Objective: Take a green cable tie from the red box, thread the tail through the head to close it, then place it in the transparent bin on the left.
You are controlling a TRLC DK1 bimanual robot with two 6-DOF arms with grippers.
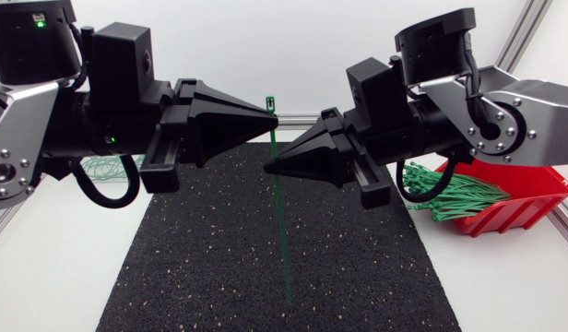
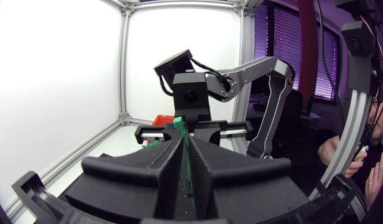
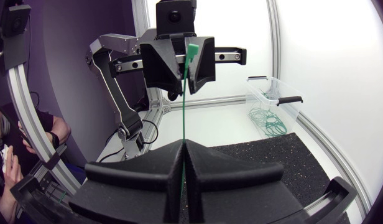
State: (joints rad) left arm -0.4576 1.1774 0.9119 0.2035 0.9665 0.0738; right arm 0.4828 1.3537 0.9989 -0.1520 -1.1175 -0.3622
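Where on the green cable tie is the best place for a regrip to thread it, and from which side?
Probably the free tail, from the right. The green cable tie hangs straight. The left end effector grips just under its head, and the right end effector holds just below, so only the long lower strap is bare.

Silver-grey links (image 1: 533,101), black joints (image 1: 118,65), looped black cables (image 1: 104,201), matte black wedge-shaped fingers (image 1: 229,115), small green light (image 1: 38,24).
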